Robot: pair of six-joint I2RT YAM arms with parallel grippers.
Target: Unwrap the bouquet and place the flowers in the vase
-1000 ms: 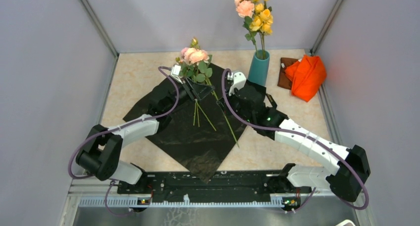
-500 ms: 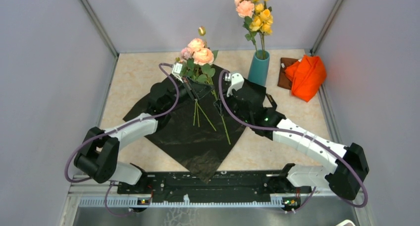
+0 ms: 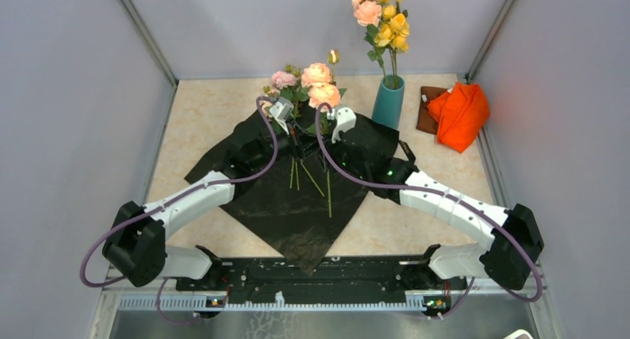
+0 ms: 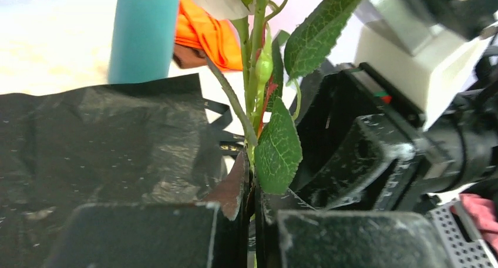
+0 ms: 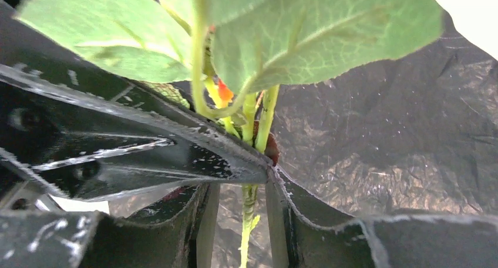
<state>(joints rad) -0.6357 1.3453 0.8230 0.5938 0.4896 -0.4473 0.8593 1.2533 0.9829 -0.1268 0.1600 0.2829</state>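
Black wrapping sheet (image 3: 286, 212) lies opened flat in the middle of the table (image 3: 200, 131), diamond-wise, one corner toward the arm bases

left gripper (image 3: 296, 140) sits over the far part of the sheet, fingers pressed together on the green stems of the flowers (image 3: 316, 82). left wrist view: stems clamped right at the fingertips (image 4: 232, 191), big leaf (image 4: 276, 153) just above the pinch. bunch stands upright, pink heads on top, loose stem ends splaying down toward the sheet

right gripper (image 3: 322, 159) is just right of the left one, nearly nose to nose with it. fingers spread, one stem running down the gap between them; looks like neither finger touches it, but leaves block much of the right wrist view, so not certain

vase (image 3: 388, 105) upright at the far right, just beyond the sheet's far-right edge, near both grippers. pink and yellow blooms (image 3: 382, 19) stand in it, well above its rim

orange cloth (image 3: 459, 114) bunched up on the table right of the vase, apart from it, in the far-right corner, brown piece (image 3: 427, 108) showing at its left edge
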